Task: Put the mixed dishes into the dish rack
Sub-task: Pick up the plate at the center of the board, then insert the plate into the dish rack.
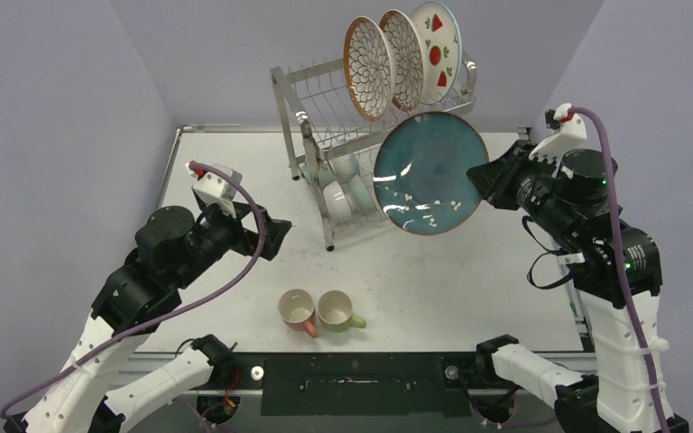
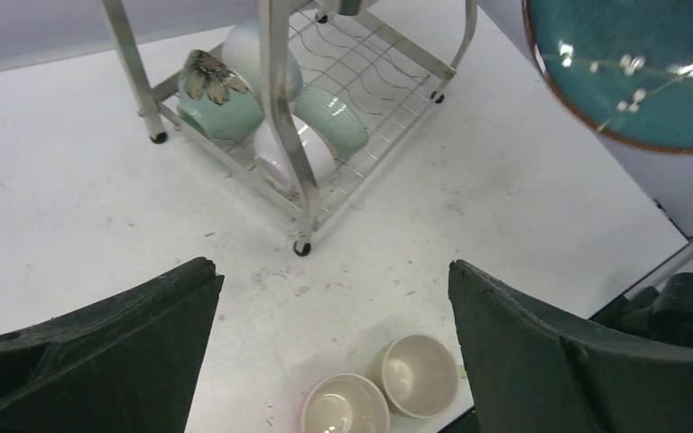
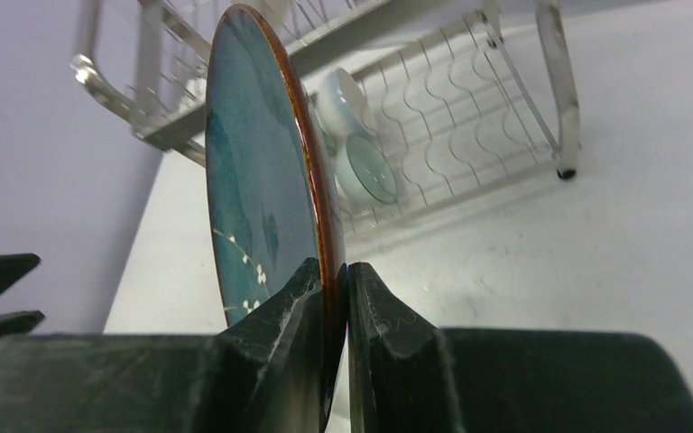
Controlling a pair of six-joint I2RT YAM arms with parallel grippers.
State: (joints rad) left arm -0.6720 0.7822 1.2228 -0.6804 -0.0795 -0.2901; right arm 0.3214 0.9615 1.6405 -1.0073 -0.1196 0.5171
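Dish rack (image 1: 308, 135) far centre. Teal plate (image 1: 429, 176) in the air just right of it, right hand (image 3: 336, 298) pinching its rim: stiff, glazed, probably slick and breakable, heavy for an edge grip. Mugs (image 1: 296, 309) near centre, grab by rim. Left hand (image 2: 329, 269) wide, empty. Matte white tabletop (image 1: 469, 289), grey walls (image 1: 54, 90) close

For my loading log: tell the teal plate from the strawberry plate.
The teal plate is blue-green with a brown rim; the strawberry plate is white with red berries. The teal plate is clamped by the right gripper; the strawberry plate stands in the dish rack, top tier. Both are round.
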